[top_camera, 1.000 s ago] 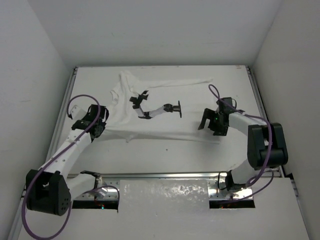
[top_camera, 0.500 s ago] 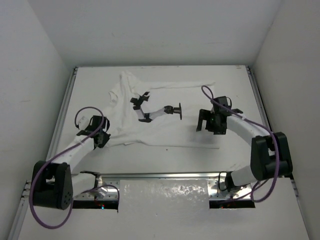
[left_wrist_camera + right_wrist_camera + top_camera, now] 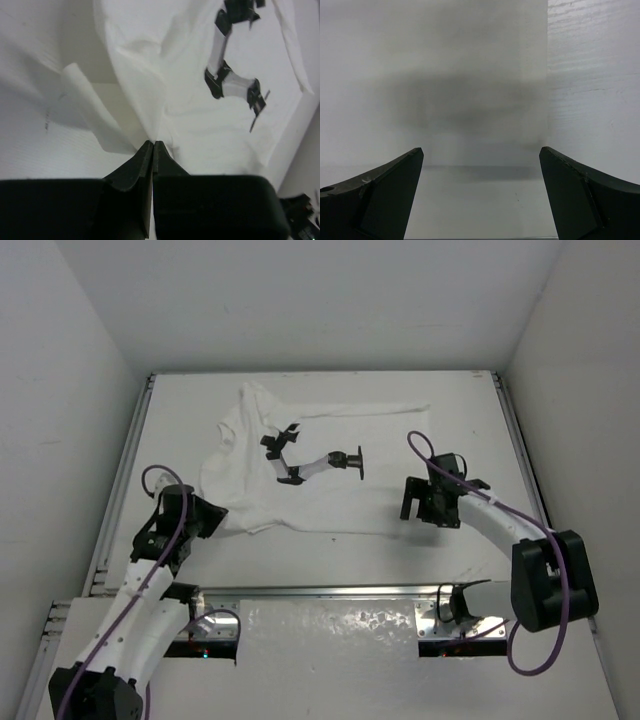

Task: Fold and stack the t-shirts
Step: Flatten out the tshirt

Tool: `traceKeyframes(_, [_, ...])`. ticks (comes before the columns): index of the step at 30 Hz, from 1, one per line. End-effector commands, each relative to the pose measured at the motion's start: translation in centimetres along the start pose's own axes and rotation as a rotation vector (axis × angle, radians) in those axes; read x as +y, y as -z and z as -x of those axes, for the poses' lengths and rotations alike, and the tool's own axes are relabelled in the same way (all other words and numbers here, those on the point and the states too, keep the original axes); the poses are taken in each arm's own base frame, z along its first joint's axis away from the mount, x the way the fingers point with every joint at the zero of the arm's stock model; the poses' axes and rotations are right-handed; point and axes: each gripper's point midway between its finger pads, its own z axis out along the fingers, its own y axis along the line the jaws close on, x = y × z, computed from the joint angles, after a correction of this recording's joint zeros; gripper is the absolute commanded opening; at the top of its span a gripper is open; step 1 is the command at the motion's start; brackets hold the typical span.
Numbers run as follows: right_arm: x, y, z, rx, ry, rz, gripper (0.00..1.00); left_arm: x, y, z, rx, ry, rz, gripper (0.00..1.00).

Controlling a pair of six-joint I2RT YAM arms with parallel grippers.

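**A:** What does the left end effector [image 3: 152, 145] have?

**B:** Its jaws are pressed together with no gap. A corner of the shirt [image 3: 335, 502] is pinched at the tips. The cloth rises into that pinch and fans out ahead of the fingers.

**A:** And beyond the pinch?

**B:** The rest of the shirt lies ahead of it and off toward the other arm, mostly flat on the worktop [image 3: 470, 425]. The cloth nearest the grip is bunched and lifted. The black mark [image 3: 310, 455] is farther out, about mid-shirt.

**A:** The right end effector [image 3: 481, 150]?

**B:** It is spread wide and holding nothing. In its wrist view, smooth cloth fills part of the space between the fingers. What looks like the shirt's straight edge runs just inside one finger, with bare worktop past it. I can't tell whether the tips touch the cloth.

**A:** How does the long axis run?

**B:** It runs from one end effector to the other, across the worktop. Each arm is at its own end: the left at the bunched end, the right at the flat, straight end.

**A:** So which arm is nearer for the next grab?

**B:** I think the right. The free edge is directly under it, so it would only need to come down and close. The left already has its corner. To fold along the long axis, both grips would probably need to be on the same long side, and the right has no hold yet.
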Motion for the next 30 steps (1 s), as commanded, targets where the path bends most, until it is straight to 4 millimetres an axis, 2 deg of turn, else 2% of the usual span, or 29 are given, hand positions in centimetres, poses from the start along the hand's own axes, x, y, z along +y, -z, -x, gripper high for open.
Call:
traceKeyframes(1, [-0.3, -0.4, 0.9, 0.015, -0.022, -0.048, 0.99, -5.1, 3.2, 0.7, 0.035, 0.009, -0.187, 0.0])
traceKeyframes(3, [-0.8, -0.5, 0.6, 0.013, -0.03, -0.072, 0.99, -6.8, 4.3, 1.8, 0.029, -0.002, -0.21, 0.0])
traceKeyframes(4, [-1.2, -0.6, -0.1, 0.018, -0.041, -0.088, 0.99, -9.1, 5.5, 3.0, 0.015, -0.005, -0.256, 0.0])
traceKeyframes(5, [-1.3, -0.5, -0.4, 0.002, -0.044, -0.08, 0.99, -10.7, 5.6, 3.6, 0.032, -0.008, -0.259, 0.0])
traceKeyframes(6, [-1.1, -0.4, 0.1, -0.022, -0.047, -0.07, 0.99, -10.4, 4.7, 3.3, 0.058, -0.008, -0.232, 0.0])
traceKeyframes(7, [-1.2, -0.5, -0.3, -0.017, -0.045, -0.063, 0.99, -11.2, 4.6, 3.8, 0.059, -0.002, -0.224, 0.0])
traceKeyframes(11, [-0.5, -1.1, -0.4, 0.034, -0.03, -0.036, 0.99, -8.7, -0.1, 4.4, 0.032, 0.043, -0.029, 0.0])
traceKeyframes(12, [-0.4, -1.5, -0.3, 0.052, -0.026, -0.037, 0.99, -7.6, -1.6, 3.9, 0.046, 0.051, 0.025, 0.0])
traceKeyframes(13, [-0.2, -1.7, -0.4, 0.058, -0.019, -0.031, 0.99, -7.4, -2.5, 3.8, 0.039, 0.051, 0.03, 0.0])
traceKeyframes(15, [-0.1, -1.8, -0.1, 0.058, -0.014, -0.028, 0.99, -5.0, -4.5, 2.7, 0.061, 0.045, 0.118, 0.0])
traceKeyframes(17, [0.2, -1.7, 0.3, 0.053, 0.002, -0.012, 0.99, -3.1, -6.3, 2.0, 0.059, 0.025, 0.161, 0.09])
traceKeyframes(18, [0.3, -1.7, 0.5, 0.05, 0.011, -0.011, 0.99, -2.6, -6.8, 2.0, 0.049, 0.013, 0.172, 0.3])
traceKeyframes(20, [0.4, -1.6, 0.7, 0.049, 0.02, -0.005, 0.99, -1.8, -8.2, 2.1, 0.042, -0.024, 0.207, 0.57])
traceKeyframes(21, [0.5, -1.5, 0.9, 0.045, 0.024, -0.002, 0.99, -1.4, -8.3, 2.1, 0.051, -0.041, 0.241, 0.69])
traceKeyframes(23, [0.5, -1.4, 1.0, 0.037, 0.031, -0.001, 0.99, -2.0, -8.4, 2.9, 0.044, -0.079, 0.241, 0.74])
traceKeyframes(24, [0.6, -1.1, 1.4, 0.02, 0.035, 0.005, 0.99, -2.1, -8.0, 3.0, 0.038, -0.09, 0.245, 0.74])
traceKeyframes(26, [0.6, -0.8, 1.6, 0.004, 0.043, 0.007, 0.99, -3.7, -6.0, 3.8, -0.031, -0.12, 0.193, 0.74])
traceKeyframes(27, [0.6, -0.5, 1.8, -0.008, 0.043, 0.011, 0.99, -3.6, -5.1, 3.5, -0.047, -0.136, 0.202, 0.74])
traceKeyframes(29, [0.7, -0.3, 1.8, -0.016, 0.048, 0.012, 0.99, -5.4, -2.6, 2.8, -0.131, -0.175, 0.156, 0.74])
traceKeyframes(30, [0.7, -0.2, 1.9, -0.021, 0.048, 0.015, 0.99, -4.6, -2.0, 1.9, -0.128, -0.194, 0.183, 0.74])
